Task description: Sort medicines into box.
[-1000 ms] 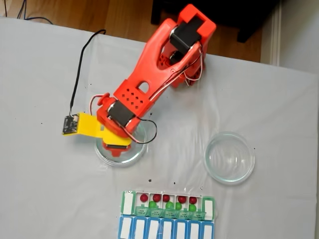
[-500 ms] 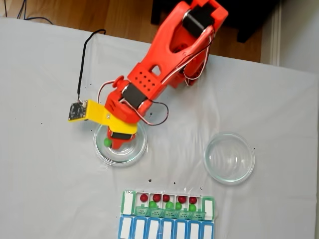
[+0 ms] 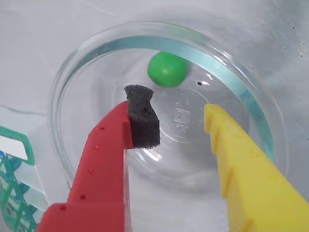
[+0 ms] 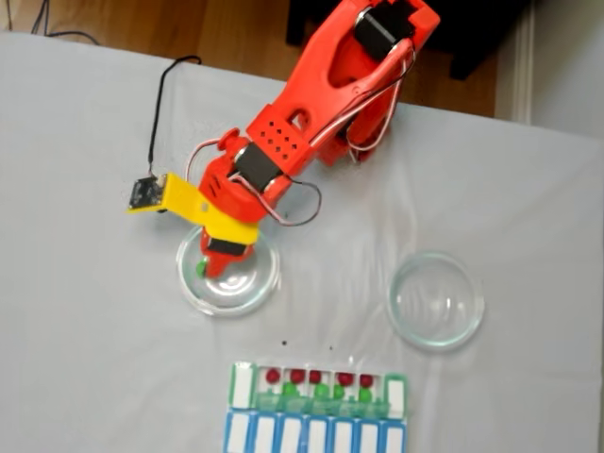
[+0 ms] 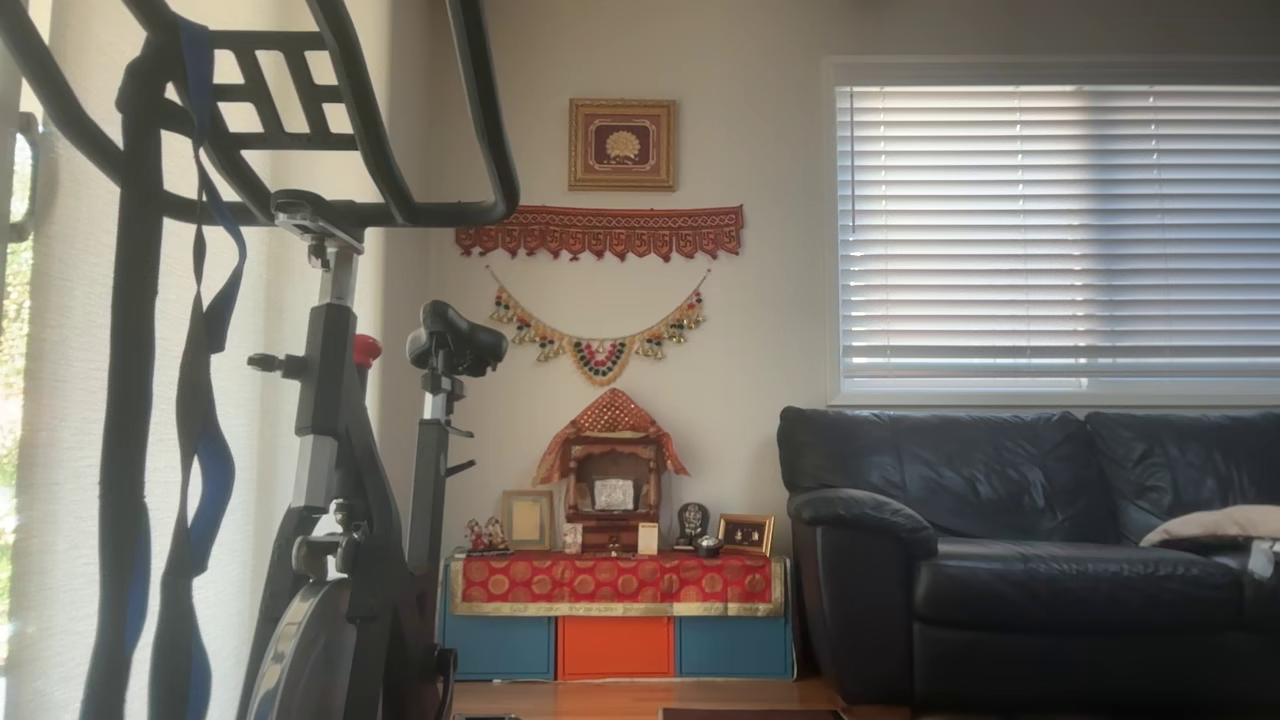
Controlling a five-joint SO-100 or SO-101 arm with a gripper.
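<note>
Green medicine [image 3: 167, 69]: one glossy round ball, bright green, lying loose inside the left glass dish [image 4: 247, 296] against its wall; in the fixed view it is showing at the dish's left inner edge [image 4: 201, 267].

Box [image 4: 318, 389]: rectangular organiser row with translucent green lids, sitting flat below the dish, lids standing open. Dark red balls [image 4: 297, 376] are lying in a row across its middle compartments, green balls [image 4: 321, 389] just below them; exact count unclear.

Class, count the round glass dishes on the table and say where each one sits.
2. In the fixed view, one dish sits under the end effector, left of centre, holding a green ball; the other dish sits apart to its right.
</note>
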